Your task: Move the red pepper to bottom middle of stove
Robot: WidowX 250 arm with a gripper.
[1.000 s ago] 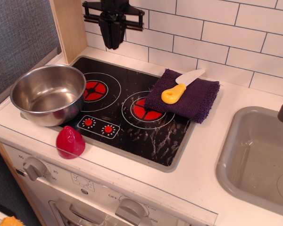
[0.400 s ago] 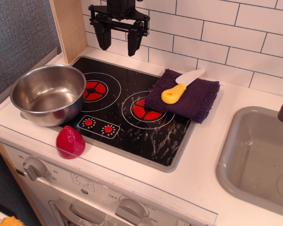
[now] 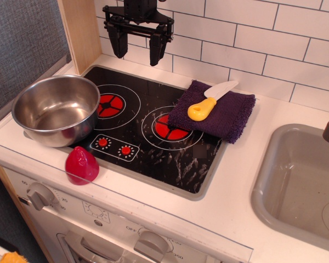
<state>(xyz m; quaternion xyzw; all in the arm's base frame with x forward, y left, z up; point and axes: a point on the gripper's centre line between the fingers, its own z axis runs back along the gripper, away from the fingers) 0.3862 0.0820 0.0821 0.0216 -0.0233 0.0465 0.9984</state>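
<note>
The red pepper [image 3: 81,165] is a small glossy red dome. It stands on the white counter just off the front left corner of the stove [image 3: 170,159]. The stove is a black cooktop with a grey rim, two red burner marks and two red dial marks. My black gripper [image 3: 137,48] hangs open and empty above the stove's back left edge, in front of the tiled wall. It is far behind the pepper and well above it.
A steel bowl [image 3: 56,109] sits on the stove's left edge. A purple cloth [image 3: 219,114] with a yellow-handled toy knife [image 3: 210,100] covers the back right of the stove. A grey sink [image 3: 301,186] is at the right. A wooden post [image 3: 79,30] stands at the back left.
The gripper's fingers were together a second ago and have spread wide open. Since 0.4 s ago it has barely moved. The pepper has not moved.
</note>
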